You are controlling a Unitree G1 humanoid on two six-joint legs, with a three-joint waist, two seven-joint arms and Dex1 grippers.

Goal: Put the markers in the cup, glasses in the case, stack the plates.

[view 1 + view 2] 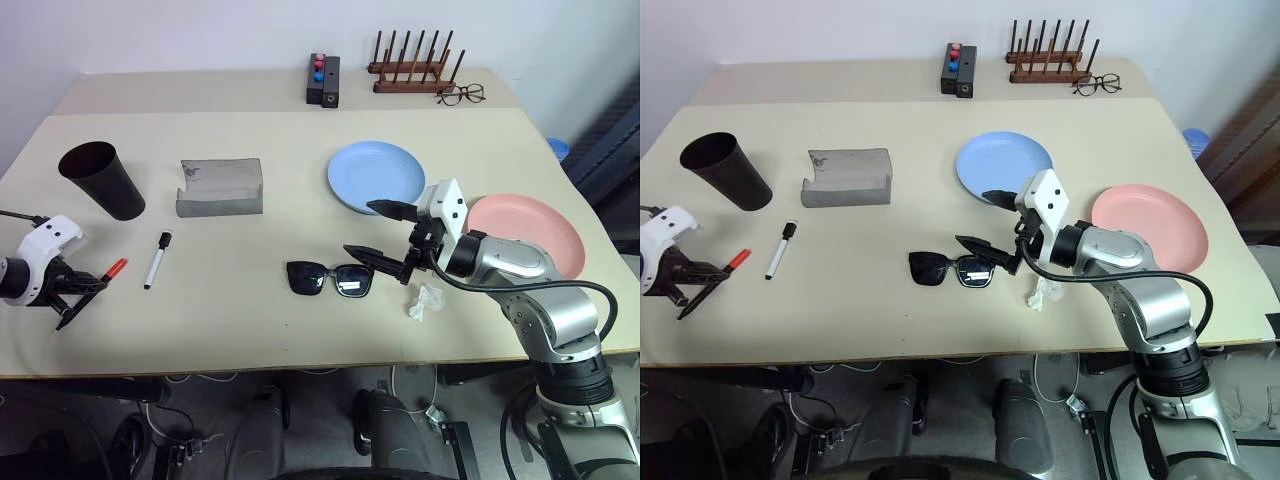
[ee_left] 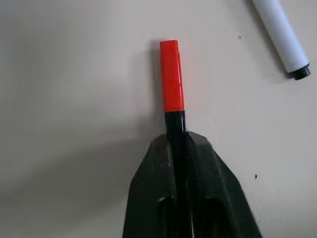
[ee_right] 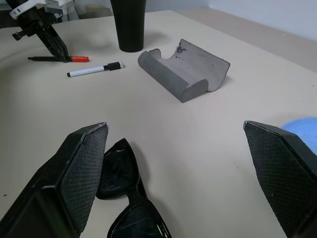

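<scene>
My left gripper (image 1: pixel 90 288) is shut on the black barrel of the red-capped marker (image 2: pixel 171 74), which lies low at the table's left edge. The white marker with the black cap (image 1: pixel 157 260) lies just to its right. Behind them stands the black cup (image 1: pixel 100 180), upright. The grey case (image 1: pixel 220 187) lies open beside the cup. My right gripper (image 1: pixel 360 228) hangs open just above the right end of the black sunglasses (image 1: pixel 330 279) without touching them. The light blue plate (image 1: pixel 376 176) and the pink plate (image 1: pixel 540 232) sit apart on the right.
A crumpled white scrap (image 1: pixel 428 300) lies under my right forearm. At the table's back stand a black box with coloured buttons (image 1: pixel 323 80) and a wooden rack (image 1: pixel 413 68), with wire-framed eyeglasses (image 1: pixel 461 94) beside it.
</scene>
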